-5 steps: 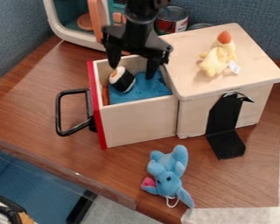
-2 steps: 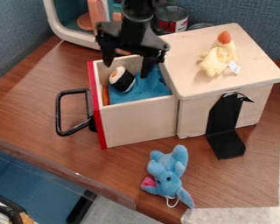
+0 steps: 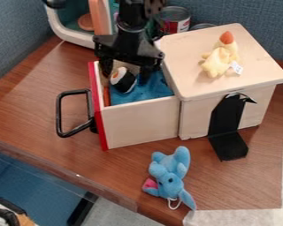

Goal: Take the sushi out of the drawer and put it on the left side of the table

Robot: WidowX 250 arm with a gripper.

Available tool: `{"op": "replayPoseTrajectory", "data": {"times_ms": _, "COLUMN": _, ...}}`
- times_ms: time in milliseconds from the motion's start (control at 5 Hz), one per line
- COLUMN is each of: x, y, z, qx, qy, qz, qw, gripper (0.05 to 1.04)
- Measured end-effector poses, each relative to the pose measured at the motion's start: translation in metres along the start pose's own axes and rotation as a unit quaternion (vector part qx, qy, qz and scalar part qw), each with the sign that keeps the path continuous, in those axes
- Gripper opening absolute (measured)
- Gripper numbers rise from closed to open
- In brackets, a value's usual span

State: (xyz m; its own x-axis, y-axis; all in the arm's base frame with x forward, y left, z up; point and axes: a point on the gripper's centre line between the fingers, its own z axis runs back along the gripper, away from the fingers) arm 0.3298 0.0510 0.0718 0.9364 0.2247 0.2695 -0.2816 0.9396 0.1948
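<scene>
**Gripper straddles sushi in open drawer**

Camera view, with twelve o'clock at its top: the black gripper [image 3: 126,75] hangs at about eleven, open, its fingers apart above and around the toy sushi roll [image 3: 124,80]. I cannot tell whether either finger touches it. The roll, white with a black band and an orange spot, lies tilted inside the wooden drawer [image 3: 141,126], by its red front [image 3: 97,106], next to blue cloth [image 3: 150,92]. The drawer's black handle [image 3: 59,112] points to nine o'clock.

The drawer stands pulled out of a wooden box [image 3: 194,86]. On the box's top, between one and two, lies a yellow plush chick [image 3: 218,62] with a white tag [image 3: 236,67]. A black bracket [image 3: 225,117] stands against the box's side, between three and four.

Between twelve and one, behind the box, is a metal can [image 3: 174,20] with a red-and-white label. A toy oven [image 3: 60,28] sits toward eleven. Between five and six, a blue plush animal [image 3: 169,174] lies on the brown wooden table [image 3: 34,101].
</scene>
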Motion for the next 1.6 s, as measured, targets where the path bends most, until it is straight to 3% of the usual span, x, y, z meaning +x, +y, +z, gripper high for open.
{"op": "replayPoseTrajectory", "data": {"times_ms": 200, "x": -0.003, "y": -0.005, "z": -0.018, "qx": -0.002, "qy": 0.013, "qz": 0.0, "qw": 0.9999, "gripper": 0.998}}
{"op": "replayPoseTrajectory", "data": {"times_ms": 400, "x": -0.001, "y": -0.005, "z": -0.024, "qx": -0.004, "qy": 0.014, "qz": 0.007, "qw": 0.9999, "gripper": 0.969}}
{"op": "replayPoseTrajectory", "data": {"times_ms": 600, "x": 0.0, "y": -0.002, "z": -0.025, "qx": -0.006, "qy": 0.013, "qz": 0.017, "qw": 0.9998, "gripper": 0.706}}
{"op": "replayPoseTrajectory", "data": {"times_ms": 800, "x": -0.001, "y": -0.001, "z": -0.019, "qx": -0.019, "qy": 0.006, "qz": 0.015, "qw": 0.9997, "gripper": 0.525}}
{"op": "replayPoseTrajectory", "data": {"times_ms": 1200, "x": -0.001, "y": 0.026, "z": 0.034, "qx": -0.102, "qy": 0.011, "qz": 0.022, "qw": 0.9945, "gripper": 0.463}}
{"op": "replayPoseTrajectory", "data": {"times_ms": 1400, "x": -0.006, "y": 0.062, "z": 0.039, "qx": -0.12, "qy": 0.034, "qz": 0.058, "qw": 0.9905, "gripper": 0.463}}
{"op": "replayPoseTrajectory", "data": {"times_ms": 1600, "x": -0.009, "y": 0.1, "z": 0.036, "qx": -0.114, "qy": 0.045, "qz": 0.079, "qw": 0.9894, "gripper": 0.463}}
